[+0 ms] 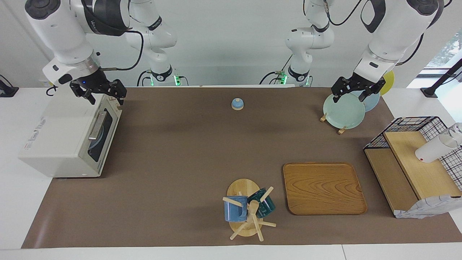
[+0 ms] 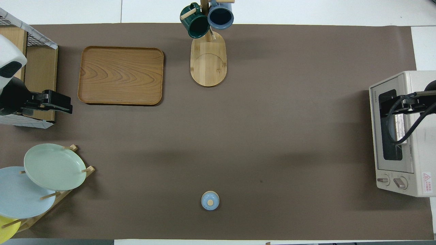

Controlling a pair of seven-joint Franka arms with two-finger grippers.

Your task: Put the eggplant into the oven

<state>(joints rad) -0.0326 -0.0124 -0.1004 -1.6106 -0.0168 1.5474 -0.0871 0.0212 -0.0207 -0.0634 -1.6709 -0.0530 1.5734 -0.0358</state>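
A brown mat covers most of the white table, and its middle is bare.

The left gripper hangs wide open between the plate stand and the wooden tray, and that arm waits. A small blue knobbed lid sits alone on the mat.

The right gripper is also spread wide and holds nothing. It is over the front edge of the oven, above the middle part of the door. The door looks shut, with its bar handle free.

We see no eggplant in either view, and we cannot tell whether it lies inside the oven, where the dark glass would hide it.

If the door has to be worked, we would bring the fingers square across the bar from in front. We would then follow the door's arc rather than pull straight, so the light oven does not slide. It straddles the mat's edge at the right arm's end of the table. The mat in front of the door is open, which leaves room for the swing.

Farther off, the wooden tray, the mug tree and the wire-and-wood rack are well apart from the oven.
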